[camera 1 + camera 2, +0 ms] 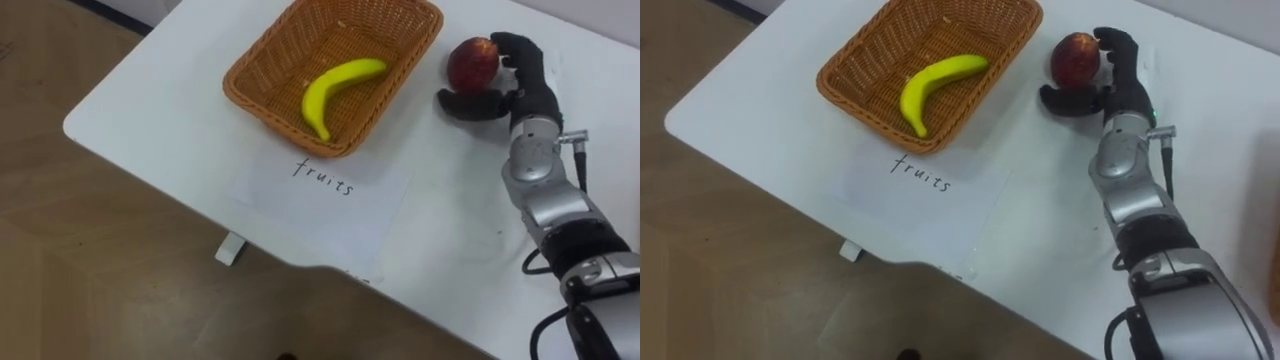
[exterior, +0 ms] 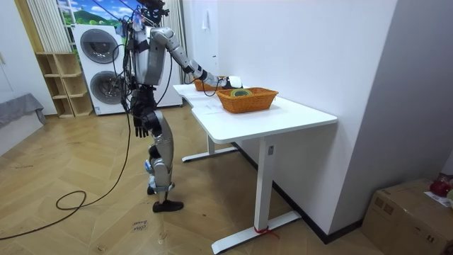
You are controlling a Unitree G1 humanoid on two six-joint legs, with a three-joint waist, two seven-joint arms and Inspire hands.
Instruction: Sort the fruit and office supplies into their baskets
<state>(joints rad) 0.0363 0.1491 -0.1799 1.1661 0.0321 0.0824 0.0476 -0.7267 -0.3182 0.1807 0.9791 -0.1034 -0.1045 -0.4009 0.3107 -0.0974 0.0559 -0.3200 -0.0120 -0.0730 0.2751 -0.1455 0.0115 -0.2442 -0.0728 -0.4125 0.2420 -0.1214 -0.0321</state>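
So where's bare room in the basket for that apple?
Inside the basket, bare weave lies on both sides of the banana, widest on its left. The table left of the basket is bare. Tight: between basket rim and the apple in the right hand.

In the eye views, the far rim of the wicker fruit basket (image 1: 280, 128) is cut off by the top edge, and the white table (image 1: 150, 110) runs out of frame at the top and right. The right hand (image 1: 520, 90) is curled round the red apple (image 1: 470, 62) and hides the apple's lower edge and the surface where it meets the table, so contact with the table cannot be confirmed. In the room view, the contents of the second wicker basket (image 2: 248, 99) are too small to identify, and the left hand (image 2: 141, 124) beside the hip is too small to resolve.
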